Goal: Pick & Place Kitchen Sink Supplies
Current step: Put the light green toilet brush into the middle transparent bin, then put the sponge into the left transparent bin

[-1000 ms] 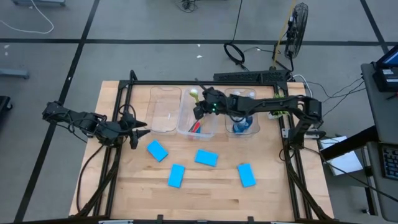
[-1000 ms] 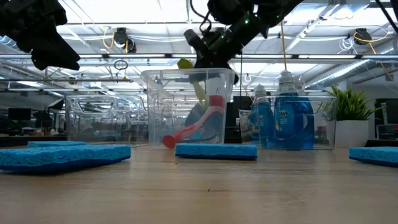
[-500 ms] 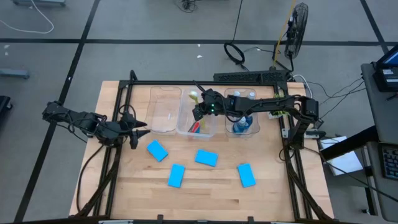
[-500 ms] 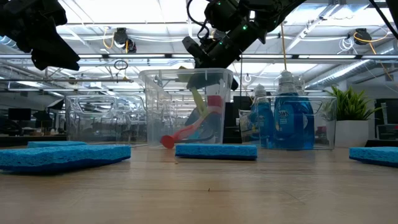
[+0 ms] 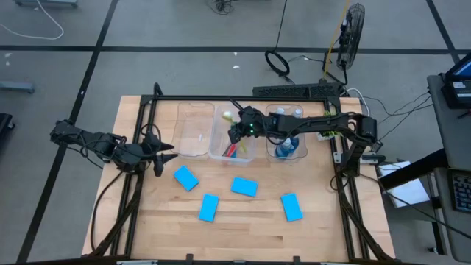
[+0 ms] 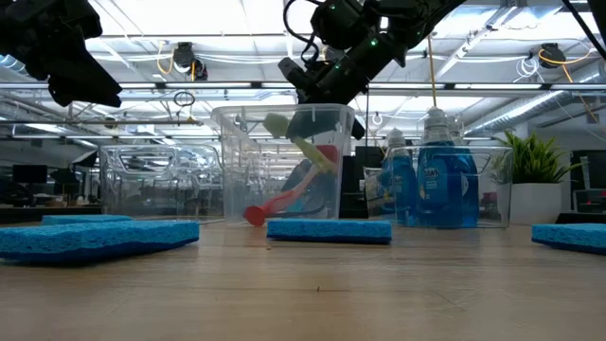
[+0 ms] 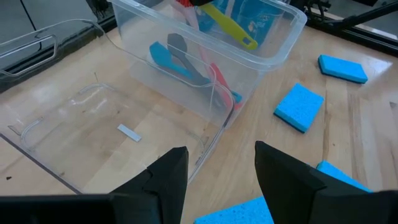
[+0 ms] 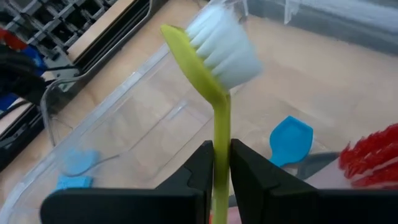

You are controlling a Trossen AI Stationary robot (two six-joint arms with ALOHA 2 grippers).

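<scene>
My right gripper (image 5: 237,131) (image 8: 221,167) reaches from the table's right over the middle clear bin (image 5: 234,154) and is shut on a yellow-green brush (image 8: 219,93) (image 6: 301,144). The brush's white bristle head (image 5: 227,115) points toward the far left. Red (image 7: 217,79), blue (image 7: 169,57) and grey brushes lie in that bin. Blue bottles (image 5: 288,144) (image 6: 445,180) stand in the right bin. Several blue sponges (image 5: 186,177) (image 5: 209,207) (image 5: 243,186) (image 5: 291,207) lie flat on the table. My left gripper (image 5: 166,152) (image 7: 221,180) hovers open left of the bins. My right gripper pinches the yellow-green brush's slim handle (image 8: 221,140) between its two fingers (image 8: 200,168), a short way behind the head. The fingers lie across the handle. The brush is tilted inside the bin, head up near the rim (image 6: 276,124), free end lower (image 6: 329,165).
An empty clear bin (image 5: 196,129) (image 7: 74,118) sits left of the middle one. A small green plant (image 6: 535,185) stands at the table's right. A dark frame (image 5: 221,98) borders the table. Bare wood lies along the near edge (image 5: 243,239).
The yellow-green brush has sunk from above the bin's rim down into the middle bin and tipped further over, its head dropping toward the table's left. My right gripper has shifted slightly with it. The left arm has kept still.
</scene>
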